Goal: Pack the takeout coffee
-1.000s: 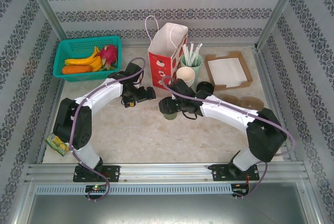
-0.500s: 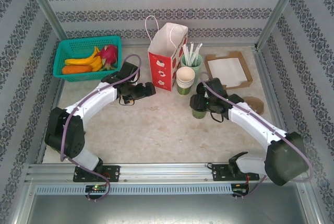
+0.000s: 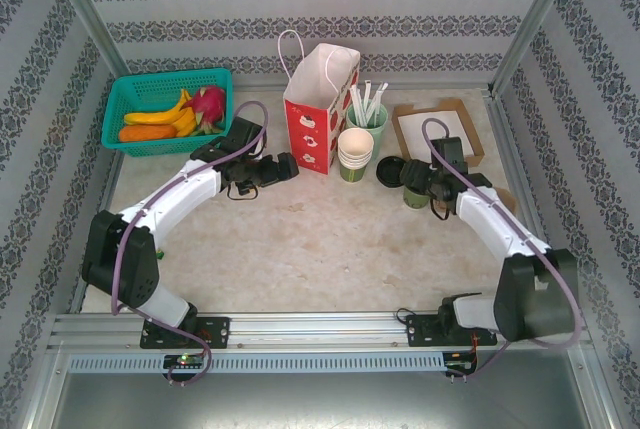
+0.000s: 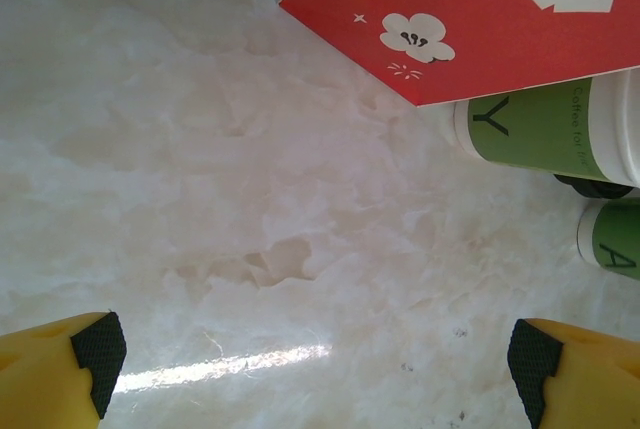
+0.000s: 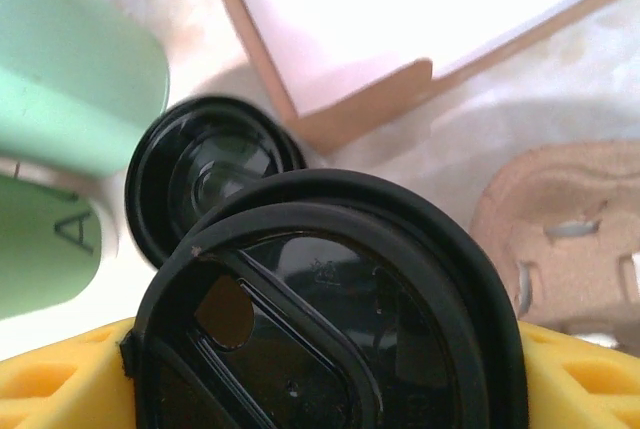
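Lettering "Y", "Coffee for" on cup stack (image 4: 540,129); right pincer (image 3: 418,189) grips takeout coffee (image 5: 320,319).

Staged lab cell: aluminium frame (image 3: 320,330), patterned wall panels (image 3: 300,9), marble-look tabletop (image 3: 300,249).

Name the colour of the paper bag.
Paper bag: red with white prints, best in left wrist view.

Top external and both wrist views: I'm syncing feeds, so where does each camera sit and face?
Top external: above and behind, looking down on the table; left arm and right arm show.
Left wrist: low, facing the red bag; its spread fingertips show.
Right wrist: looks down on the takeout coffee between its yellow fingers.
Shared: red bag, top external and left wrist.
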